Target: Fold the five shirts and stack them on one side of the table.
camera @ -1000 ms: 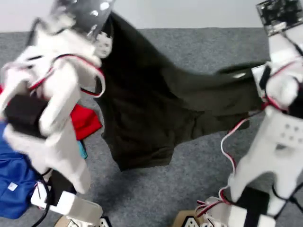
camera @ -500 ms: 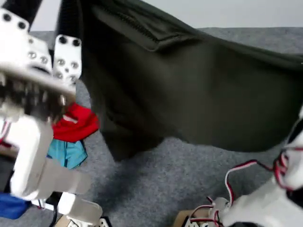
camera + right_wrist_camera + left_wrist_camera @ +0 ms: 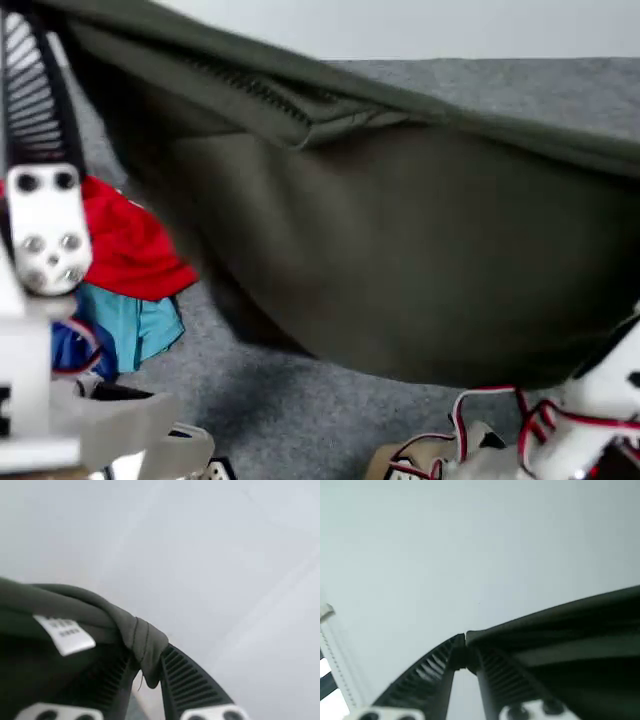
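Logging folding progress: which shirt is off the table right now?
The dark olive shirt, held up by the left gripper and the right gripper; the red shirt and teal shirt lie heaped on the table.

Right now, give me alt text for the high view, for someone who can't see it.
A dark green shirt hangs stretched across most of the view, held above the grey table. To one side, a red shirt and a teal shirt lie on the table, partly behind a white arm.

4 shirts (image 3: 420,260), 2 arms (image 3: 40,230) w/ 2 end effectors (image 3: 465,652).
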Tool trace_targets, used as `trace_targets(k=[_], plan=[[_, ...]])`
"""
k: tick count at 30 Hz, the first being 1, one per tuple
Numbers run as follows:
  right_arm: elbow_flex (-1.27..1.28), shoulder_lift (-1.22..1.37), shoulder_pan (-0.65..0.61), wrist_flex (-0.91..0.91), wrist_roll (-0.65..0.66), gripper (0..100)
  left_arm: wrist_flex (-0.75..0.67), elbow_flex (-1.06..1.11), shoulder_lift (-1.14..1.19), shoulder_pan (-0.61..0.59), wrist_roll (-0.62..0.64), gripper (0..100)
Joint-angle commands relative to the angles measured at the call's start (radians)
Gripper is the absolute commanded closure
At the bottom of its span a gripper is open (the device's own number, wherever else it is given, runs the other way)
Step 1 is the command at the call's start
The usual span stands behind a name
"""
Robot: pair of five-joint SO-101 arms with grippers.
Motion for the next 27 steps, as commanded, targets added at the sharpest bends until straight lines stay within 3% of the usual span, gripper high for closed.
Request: trace_targets(k=[1, 6, 12, 20, 23, 27], plan=[[-0.032, -0.002, 0.021, -0.01, 0.046, 98.7, 0.038, -0.022, -0.034, -0.015, -0.037, 100], [-0.032, 0.007, 0.016, 0.036, 0.086, 98.7, 0.133, -0.022, -0.055, -0.015, -0.048, 100], [0.077, 0.018, -0.088, 0.124, 0.092, 98.7, 0.304, 0.013, -0.031, -0.015, -0.077, 100], [0.41, 0.108, -0.213, 0.082, 0.084, 98.7, 0.301, 0.315, 0.114, -0.083, -0.072, 100], [0.535, 0.173, -0.248, -0.016, 0.083, 98.7, 0.281, 0.414, 0.213, -0.081, -0.071, 100], [0.687, 0.274, -0.308, -0.205, 0.052, 98.8, 0.146, 0.503, 0.382, -0.083, 0.011, 100]])
